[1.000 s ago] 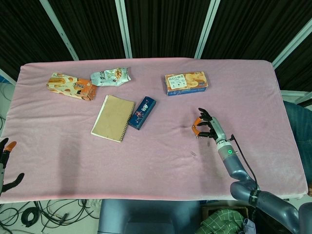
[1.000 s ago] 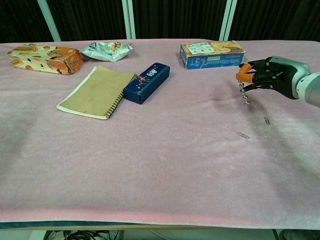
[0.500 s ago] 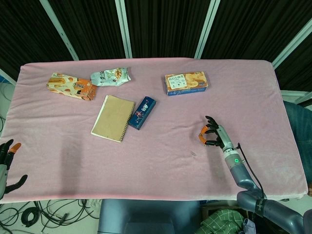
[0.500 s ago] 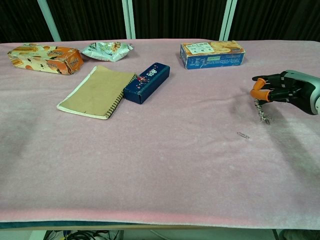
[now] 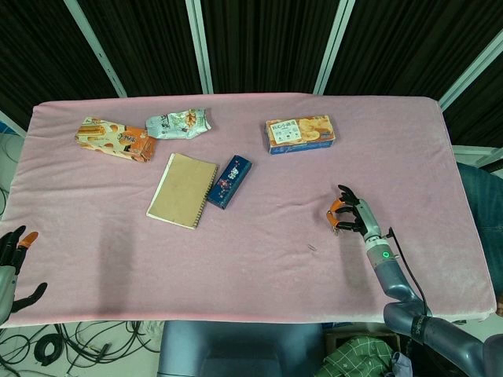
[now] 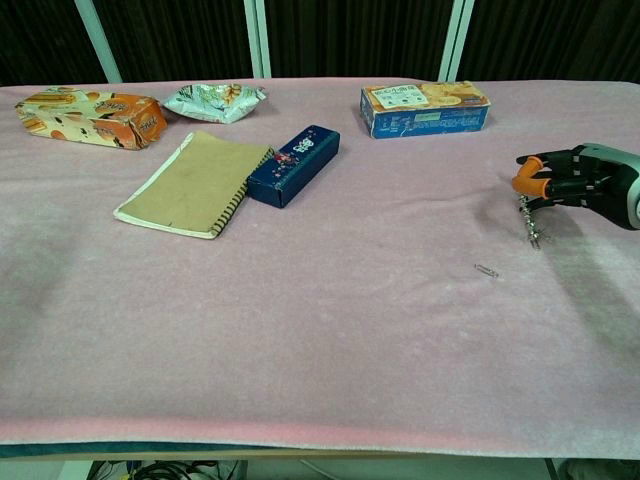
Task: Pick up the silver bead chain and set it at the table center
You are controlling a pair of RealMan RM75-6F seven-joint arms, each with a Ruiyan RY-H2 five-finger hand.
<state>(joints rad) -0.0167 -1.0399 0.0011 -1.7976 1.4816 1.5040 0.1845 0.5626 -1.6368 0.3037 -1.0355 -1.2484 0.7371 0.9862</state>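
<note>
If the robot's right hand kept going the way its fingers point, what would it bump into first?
Probably nothing soon. The right hand, pinching the silver bead chain, points left over bare pink tablecloth. The dark blue pencil case lies far along, likely off-line.

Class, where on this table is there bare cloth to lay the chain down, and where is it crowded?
Bare cloth: the broad front half, below the notebook and pencil case, apart from a paper clip. Crowded: the far left, with notebook, case and snack packs.

A pink cloth-covered surface (image 5: 259,267) stands before a far wall of dark ribbed panels (image 5: 267,43) divided by slanting pale metal bars (image 5: 198,43). Black cables (image 5: 55,345) tangle on the floor near left.
</note>
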